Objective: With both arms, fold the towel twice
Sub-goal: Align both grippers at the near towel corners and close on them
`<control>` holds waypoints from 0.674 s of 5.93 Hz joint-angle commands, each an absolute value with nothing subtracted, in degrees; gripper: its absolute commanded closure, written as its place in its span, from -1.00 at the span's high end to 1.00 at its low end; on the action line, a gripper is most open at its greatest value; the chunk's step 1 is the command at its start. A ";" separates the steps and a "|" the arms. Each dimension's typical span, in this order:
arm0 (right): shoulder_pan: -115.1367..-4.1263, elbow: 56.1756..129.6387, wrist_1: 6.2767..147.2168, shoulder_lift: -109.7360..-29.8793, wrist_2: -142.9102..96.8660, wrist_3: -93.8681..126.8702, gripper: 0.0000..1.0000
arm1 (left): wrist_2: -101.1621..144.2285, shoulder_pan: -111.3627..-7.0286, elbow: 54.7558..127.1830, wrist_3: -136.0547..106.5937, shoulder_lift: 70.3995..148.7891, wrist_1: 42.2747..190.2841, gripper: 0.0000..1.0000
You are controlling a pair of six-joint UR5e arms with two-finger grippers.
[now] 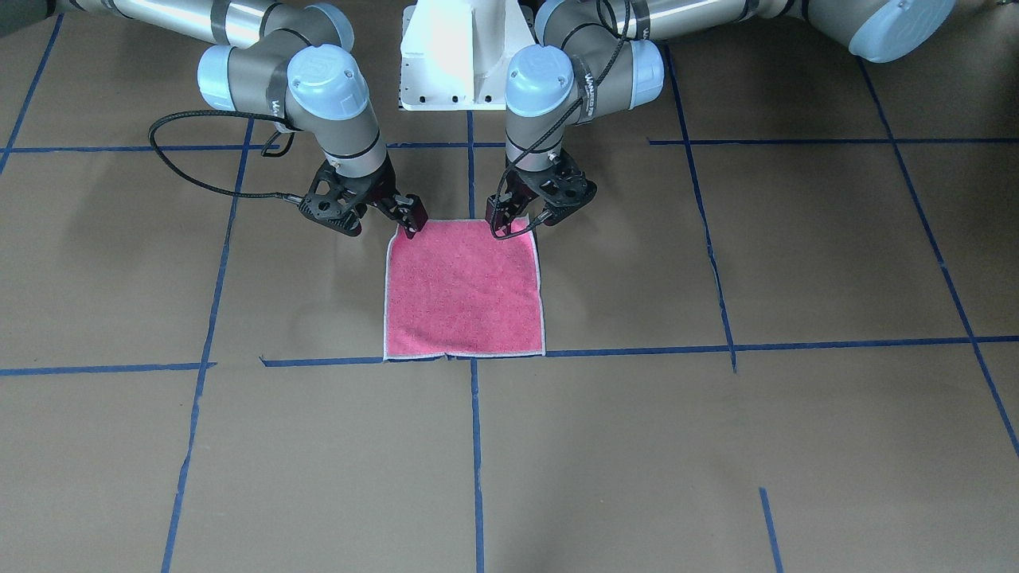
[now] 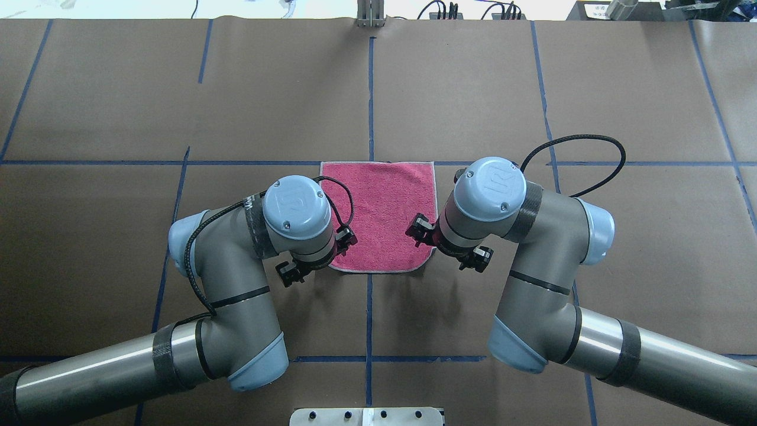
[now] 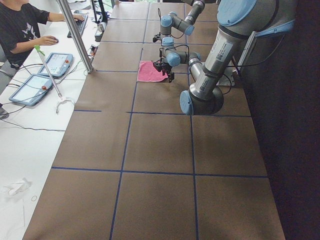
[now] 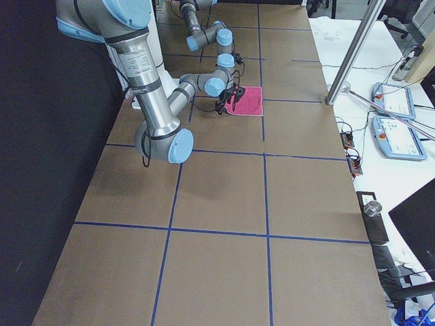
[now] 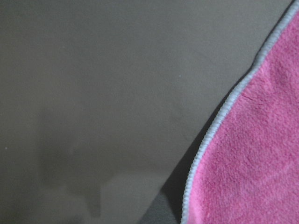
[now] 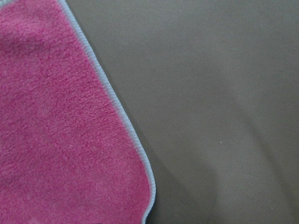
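Observation:
The towel (image 1: 464, 290) lies flat, pink face up, whitish border all round, at the table's middle; it also shows in the overhead view (image 2: 378, 201). My left gripper (image 1: 521, 219) stands low over the towel's near corner on my left, with its jaws apart, one finger on the cloth and one off it. My right gripper (image 1: 380, 223) straddles the other near corner the same way, jaws apart. Both wrist views show a towel corner (image 5: 252, 163) (image 6: 60, 130) with a shadow under its edge and no fingers.
The white pedestal base (image 1: 466, 56) stands behind the towel. Blue tape lines (image 1: 637, 350) cross the brown table. An operator (image 3: 20, 25), tablets (image 3: 35, 85) and a metal post (image 3: 75, 35) are at the far side.

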State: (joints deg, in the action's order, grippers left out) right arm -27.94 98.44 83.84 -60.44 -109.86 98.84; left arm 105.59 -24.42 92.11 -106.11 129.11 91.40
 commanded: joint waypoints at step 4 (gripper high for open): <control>-27.95 99.05 83.94 -60.47 -109.95 98.88 1.00 | 104.85 -24.61 91.85 -105.47 129.11 92.64 0.17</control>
State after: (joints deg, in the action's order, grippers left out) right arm -27.95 99.04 83.94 -60.53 -109.95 98.86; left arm 104.88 -24.58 91.93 -105.45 129.11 92.62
